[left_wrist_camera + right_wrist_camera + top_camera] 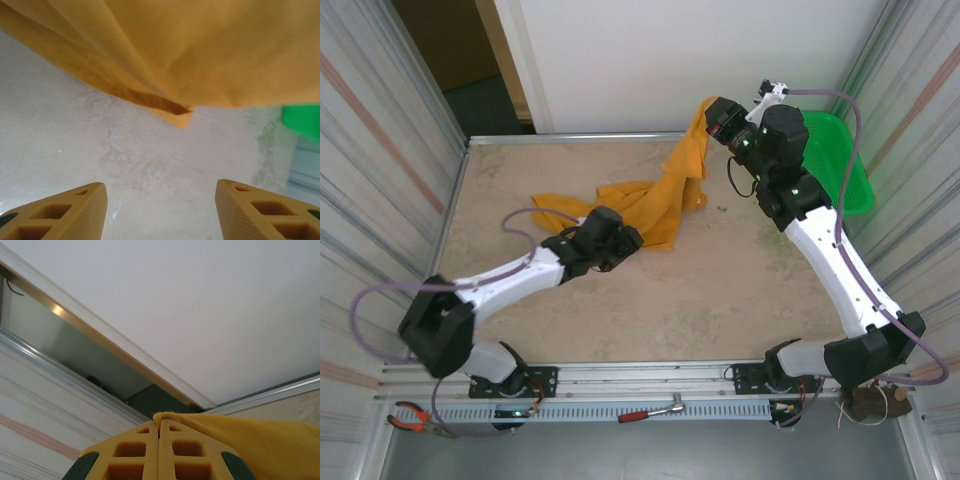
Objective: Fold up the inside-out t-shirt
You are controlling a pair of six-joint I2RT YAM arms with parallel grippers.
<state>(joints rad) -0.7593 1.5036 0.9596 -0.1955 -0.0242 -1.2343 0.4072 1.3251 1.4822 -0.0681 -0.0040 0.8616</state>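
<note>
Pinching tight, the right gripper [159, 426] holds the inside-out t-shirt [672, 190] up at 1 o'clock, tail draped toward bench [720, 290] centre. Left gripper [161, 200], jaws apart, should probably grab the low hem [170, 107] at its 12 o'clock, one layer only.

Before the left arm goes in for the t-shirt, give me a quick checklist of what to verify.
1. Hold of the right gripper on the t-shirt: ok, fingers closed on a fold.
2. Opening of the left gripper: ok, jaws apart, nothing between them.
3. Cloth in front of the left gripper: ok, a hemmed edge hangs ahead over the table.
4. Cloth apart from the green basket: ok.
5. Shirt spread flat: not ok, bunched, one end raised, the rest lying on the table.
6. Logo side: cannot tell.
</note>
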